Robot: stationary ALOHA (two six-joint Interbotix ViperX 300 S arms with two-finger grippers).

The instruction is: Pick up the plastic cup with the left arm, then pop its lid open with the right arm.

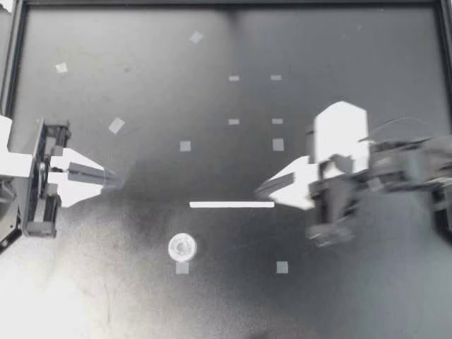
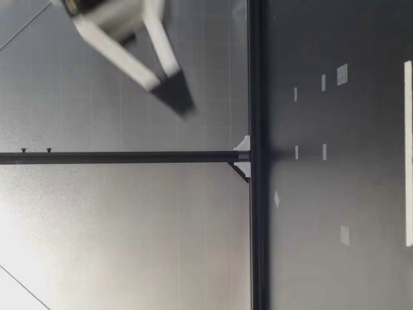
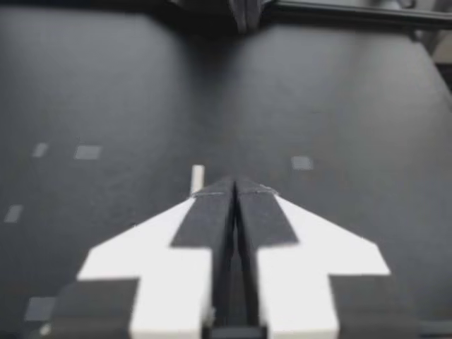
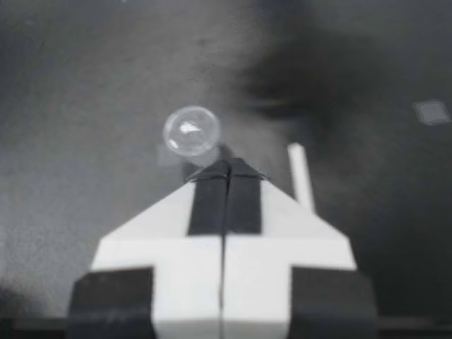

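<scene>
Judged an approach step: right gripper (image 1: 261,189), pressed together and empty, hung by one end of the white strip (image 1: 232,205) mid-table, clear cap (image 1: 182,247) beyond; left gripper (image 1: 115,180) likewise closed; any grasp needed fingers spread first.

This was a robotics lab: a black work table (image 1: 353,42) in a dark metal frame (image 2: 255,271), marked with small tape squares (image 1: 116,126), before a panelled wall (image 2: 129,245).

On my feed, a matte black table top (image 1: 353,296) carries small pale grey tape squares (image 1: 116,126), scattered well apart, several in neat pairs. A thin black metal frame rail (image 2: 255,271) borders its far edge.
</scene>
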